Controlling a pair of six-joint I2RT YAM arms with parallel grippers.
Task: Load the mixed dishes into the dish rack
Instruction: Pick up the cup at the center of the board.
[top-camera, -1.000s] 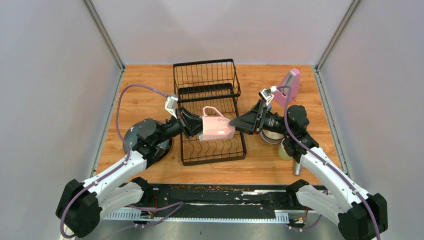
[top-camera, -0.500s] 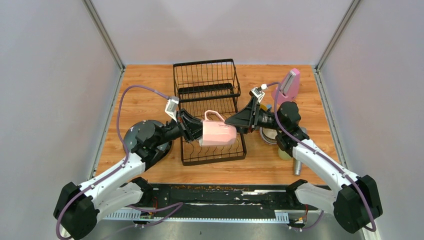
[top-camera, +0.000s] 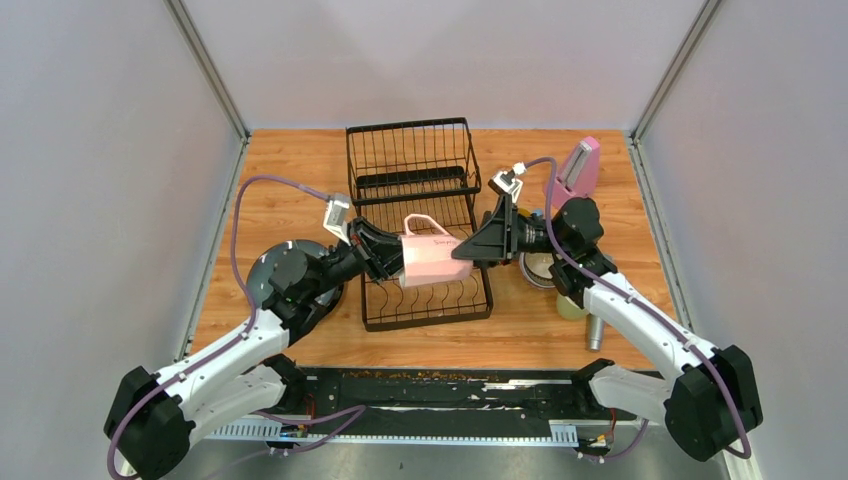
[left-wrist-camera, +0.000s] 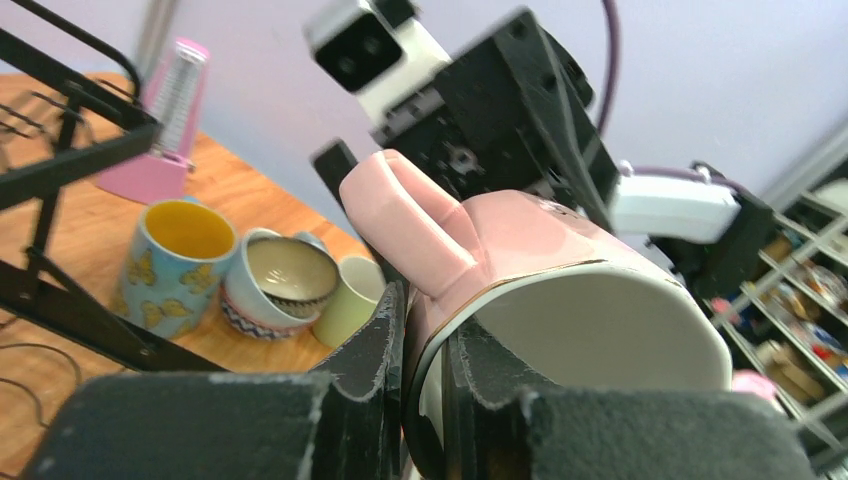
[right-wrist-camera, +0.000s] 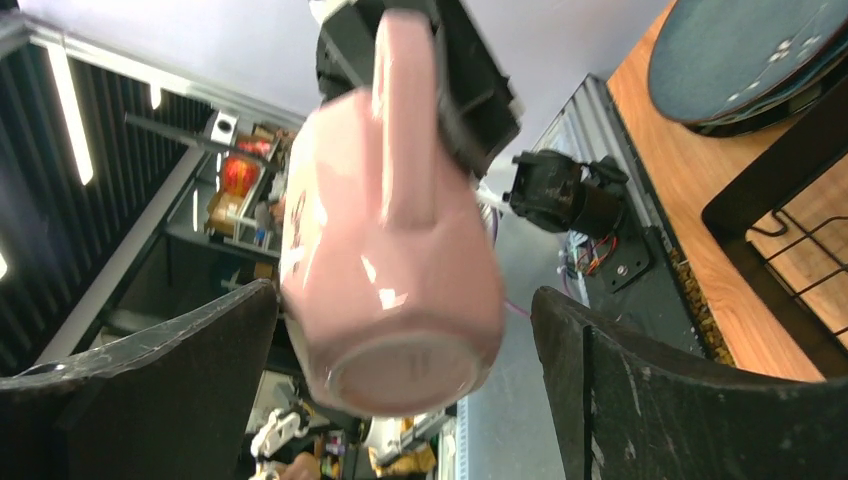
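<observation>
Pink glazed ceramic, glossy and smooth, with a chunky loop handle: that's the mug (top-camera: 433, 258). My left pincer (left-wrist-camera: 425, 372) is pinching its rim, one finger inside the mouth and one outside. The mug hangs on its side over the low wavy tray of the black wire dish rack (top-camera: 410, 160). Its long axis runs left to right, mouth toward my left pincer, handle up. The flat base faces my right pincer (right-wrist-camera: 420, 385), which is spread wide either side of it, not touching.
</observation>
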